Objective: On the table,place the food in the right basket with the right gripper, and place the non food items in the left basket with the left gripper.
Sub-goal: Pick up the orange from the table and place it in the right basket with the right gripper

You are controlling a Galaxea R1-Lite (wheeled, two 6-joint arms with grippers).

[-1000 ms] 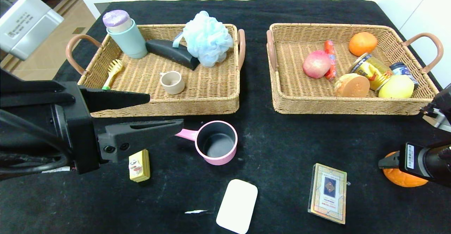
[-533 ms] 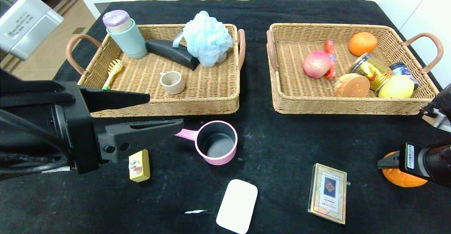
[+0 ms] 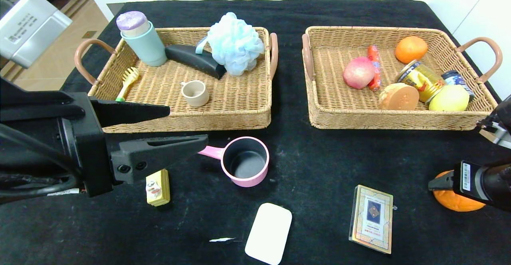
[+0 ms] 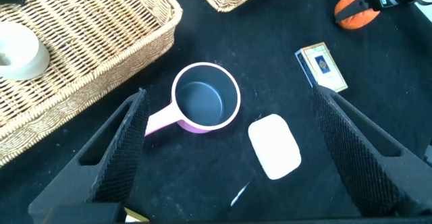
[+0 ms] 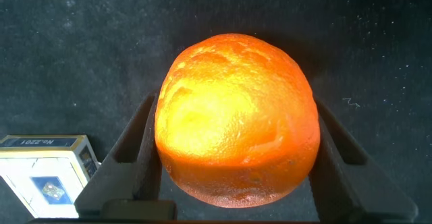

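Note:
At the table's near right, my right gripper (image 3: 442, 190) (image 5: 235, 104) is shut on the bumpy orange fruit (image 3: 453, 203) (image 5: 236, 150), one finger pressing each side while it rests on the black cloth. My left gripper (image 3: 188, 125) (image 4: 228, 92) hangs open and empty above the near left. Below it are the pink saucepan (image 3: 244, 161) (image 4: 206, 102) and the white bar (image 3: 268, 233) (image 4: 275, 146). The yellow wrapped block (image 3: 158, 187) stands beside that gripper. The card box (image 3: 372, 218) (image 5: 40, 170) lies left of the fruit. The peach (image 3: 358, 72) sits in the right basket (image 3: 391, 123).
The left basket (image 3: 187, 123) holds a teal bottle (image 3: 144, 41), a blue bath puff (image 3: 235, 43), a dark wedge, a small cup and a brush. The right basket also holds an orange, a can, a lemon, a sausage and a bread bun. Bare cloth lies between baskets.

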